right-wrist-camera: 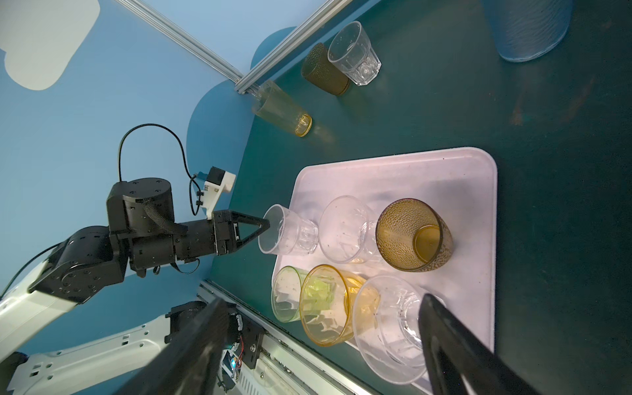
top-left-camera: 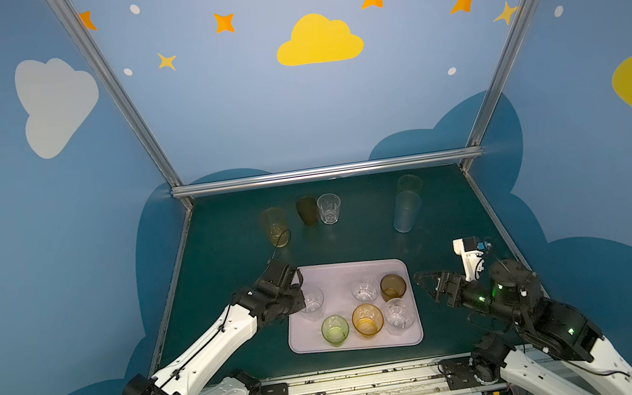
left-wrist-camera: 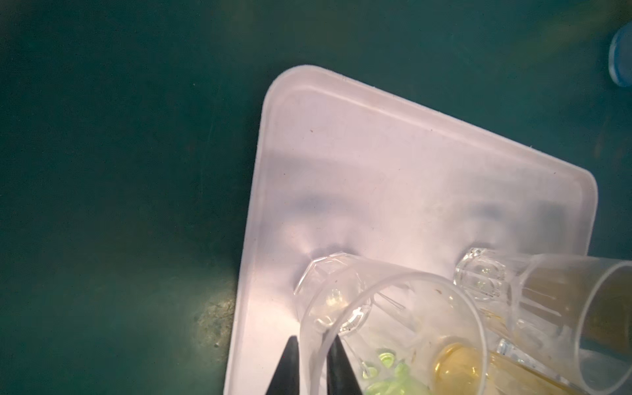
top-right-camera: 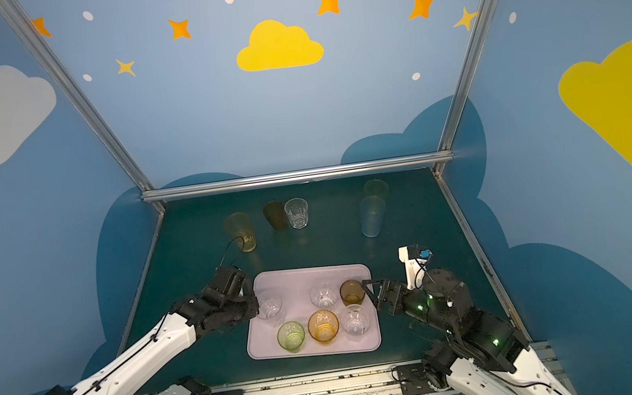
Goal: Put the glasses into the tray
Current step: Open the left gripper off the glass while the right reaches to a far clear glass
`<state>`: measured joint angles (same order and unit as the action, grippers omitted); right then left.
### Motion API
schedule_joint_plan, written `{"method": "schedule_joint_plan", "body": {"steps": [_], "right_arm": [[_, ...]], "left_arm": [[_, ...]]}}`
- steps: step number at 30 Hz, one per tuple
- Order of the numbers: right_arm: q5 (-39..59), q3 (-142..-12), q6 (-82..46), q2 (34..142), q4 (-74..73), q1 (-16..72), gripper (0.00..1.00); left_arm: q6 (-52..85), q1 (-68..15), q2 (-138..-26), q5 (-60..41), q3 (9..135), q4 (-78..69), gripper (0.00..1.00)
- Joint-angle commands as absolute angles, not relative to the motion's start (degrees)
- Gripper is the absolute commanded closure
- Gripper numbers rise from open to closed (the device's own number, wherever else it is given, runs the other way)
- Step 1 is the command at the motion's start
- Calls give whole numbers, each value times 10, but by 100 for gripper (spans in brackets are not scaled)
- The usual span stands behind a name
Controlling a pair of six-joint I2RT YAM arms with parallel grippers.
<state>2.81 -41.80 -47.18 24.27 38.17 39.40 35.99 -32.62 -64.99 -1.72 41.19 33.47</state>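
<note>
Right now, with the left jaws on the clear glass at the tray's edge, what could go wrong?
1. The jaws of the left gripper pinch only the rim wall of the clear glass, which stands close to the left rim of the tray; a sideways pull might tip it or drag it off.
2. The right gripper, jaws open, hangs near the brown glass; a sweep could knock it into its neighbours.

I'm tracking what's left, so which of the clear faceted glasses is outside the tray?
The clear glass at the back of the table, next to the dark brown glass. The other three clear ones are in the tray.
</note>
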Motion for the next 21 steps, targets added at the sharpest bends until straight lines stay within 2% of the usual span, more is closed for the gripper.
{"method": "schedule_joint_plan", "body": {"steps": [1, 6, 14, 21], "right_arm": [[21, -431, -461, 253, 390, 391, 14], [17, -429, -459, 254, 390, 391, 13], [5, -421, -461, 239, 398, 391, 14], [0, -414, -467, 231, 399, 391, 14]], "left_arm": [[354, -325, -659, 3, 428, 329, 91], [353, -325, -676, 12, 440, 323, 96], [352, -335, -689, -38, 472, 304, 96], [347, -381, -712, -23, 507, 321, 96]]}}
